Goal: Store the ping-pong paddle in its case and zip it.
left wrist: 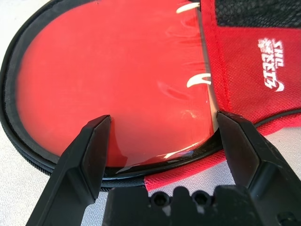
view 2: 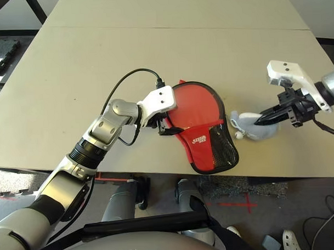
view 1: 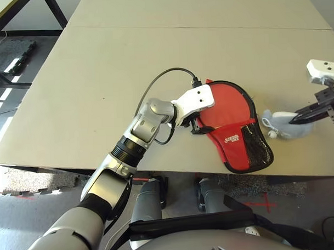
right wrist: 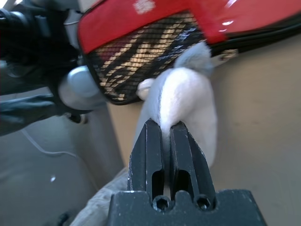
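Note:
The ping-pong paddle [view 2: 196, 105] lies in the closed case [view 2: 203, 145] near the table's front edge. Its glossy red face [left wrist: 103, 70] shows through a clear plastic window, ringed by the case's black zip rim. The red flap with the white logo [left wrist: 270, 66] and the black mesh end [view 2: 222, 148] cover its handle part. A striped shape shows through the mesh [right wrist: 136, 61]. My left gripper [view 2: 164, 128] is open at the case's left edge, its fingers [left wrist: 91, 150] straddling the rim over the paddle face. My right gripper [view 2: 261, 120] is shut, its tips against a pale grey drawstring pouch [view 2: 252, 127] just right of the case.
The table's front edge [view 2: 158, 174] runs just below the case, with floor beyond. A black cable [view 2: 127, 82] loops over the table behind my left wrist. A seam [view 1: 207, 27] crosses the tabletop at the back.

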